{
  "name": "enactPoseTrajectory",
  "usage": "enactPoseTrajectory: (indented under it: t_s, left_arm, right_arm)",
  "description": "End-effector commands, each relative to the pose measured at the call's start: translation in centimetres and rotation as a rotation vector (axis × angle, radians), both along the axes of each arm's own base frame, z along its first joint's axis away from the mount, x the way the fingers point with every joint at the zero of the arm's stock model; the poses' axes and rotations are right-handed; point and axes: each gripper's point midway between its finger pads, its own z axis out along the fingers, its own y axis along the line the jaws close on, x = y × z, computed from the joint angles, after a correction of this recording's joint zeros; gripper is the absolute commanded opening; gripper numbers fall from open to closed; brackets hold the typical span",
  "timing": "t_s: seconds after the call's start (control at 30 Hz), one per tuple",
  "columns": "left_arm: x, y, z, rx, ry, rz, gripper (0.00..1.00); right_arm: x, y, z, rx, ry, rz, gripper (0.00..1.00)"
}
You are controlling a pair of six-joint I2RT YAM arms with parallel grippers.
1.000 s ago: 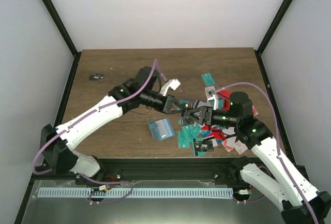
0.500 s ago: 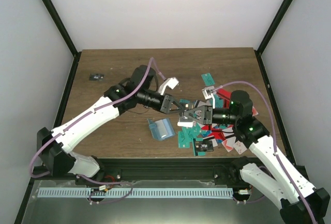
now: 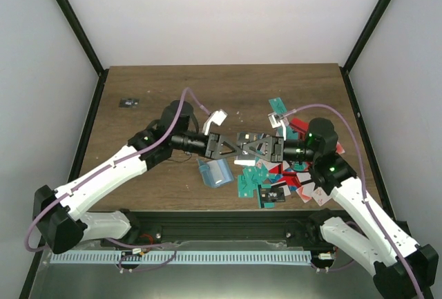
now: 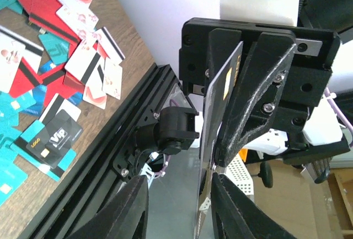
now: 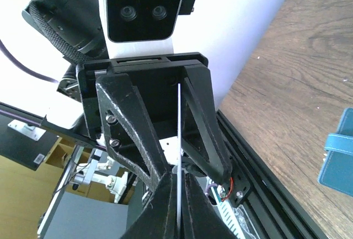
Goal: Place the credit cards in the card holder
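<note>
My two grippers meet nose to nose above the table. A credit card (image 3: pixel 247 139) stands on edge between them. The right gripper (image 3: pixel 261 148) is shut on this card; in the right wrist view the gripper (image 5: pixel 180 197) pinches the card's thin edge (image 5: pixel 179 134). The left gripper (image 3: pixel 230 145) is open. In the left wrist view its fingers (image 4: pixel 128 208) stand apart on either side of the card (image 4: pixel 217 112). The blue-grey card holder (image 3: pixel 215 172) lies open on the wood below, also at the right wrist view's edge (image 5: pixel 337 159). Several loose cards (image 3: pixel 290 175) lie at the right.
A tiny black object (image 3: pixel 128 103) lies at the far left of the table. The black frame rail (image 3: pixel 221 217) runs along the near edge. The pile of teal, red, white and black cards (image 4: pixel 52 57) spreads up to that rail.
The right gripper has shut on the card. The left gripper, shut on it a second ago, has opened. Both grippers have shifted slightly and now line up level.
</note>
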Motion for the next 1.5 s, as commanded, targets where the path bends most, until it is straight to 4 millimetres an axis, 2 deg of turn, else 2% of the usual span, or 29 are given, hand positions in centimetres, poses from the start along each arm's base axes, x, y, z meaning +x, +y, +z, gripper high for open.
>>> enactPoseTrajectory:
  t_s: [0.0,0.1,0.23,0.37,0.43,0.5,0.57,0.77,0.87,1.0,1.27,1.33,1.47]
  left_arm:
    - [-0.3,-0.3,2.4,-0.106,-0.023,-0.014,0.31]
    - [-0.1,-0.5,2.4,-0.118,-0.019,-0.011,0.25]
    - [0.2,-0.7,2.1,-0.113,-0.015,-0.002,0.06]
    - [0.6,-0.7,1.8,-0.099,-0.012,0.025,0.04]
    - [1.3,-0.2,0.6,-0.037,-0.002,0.077,0.04]
    - [2.3,0.8,-1.9,0.074,0.021,0.164,0.04]
    - [2.4,1.8,-4.4,0.163,0.059,0.207,0.04]
    - [2.6,5.6,-10.9,0.422,0.122,0.349,0.04]
    - [2.5,7.4,-13.1,0.526,0.14,0.396,0.04]
    - [2.1,9.0,-15.2,0.619,0.161,0.424,0.04]
    - [1.5,11.2,-19.0,0.77,0.172,0.431,0.04]
    - [1.6,11.8,-19.9,0.816,0.169,0.439,0.04]
    - [2.0,12.6,-20.8,0.878,0.168,0.454,0.04]
  right_arm:
    - [-0.8,0.3,1.6,0.046,-0.037,0.059,0.01]
    - [-0.9,0.4,1.5,0.05,-0.035,0.08,0.01]
    - [-1.1,0.5,1.3,0.052,-0.031,0.103,0.01]
    - [-0.9,0.6,0.8,0.047,-0.02,0.107,0.02]
    - [-0.2,0.7,0.0,0.015,0.001,0.076,0.22]
    - [1.4,0.7,-2.0,-0.067,0.038,0.011,0.43]
    - [2.6,0.8,-4.0,-0.136,0.074,-0.022,0.49]
    - [5.7,0.7,-9.7,-0.32,0.181,-0.102,0.5]
    - [7.0,0.5,-12.9,-0.414,0.241,-0.131,0.5]
    - [7.8,1.0,-15.2,-0.464,0.273,-0.114,0.5]
    - [9.1,3.2,-19.5,-0.617,0.289,-0.062,0.49]
    - [9.5,3.2,-21.1,-0.67,0.306,-0.065,0.5]
    - [9.6,3.6,-23.1,-0.716,0.331,-0.037,0.49]
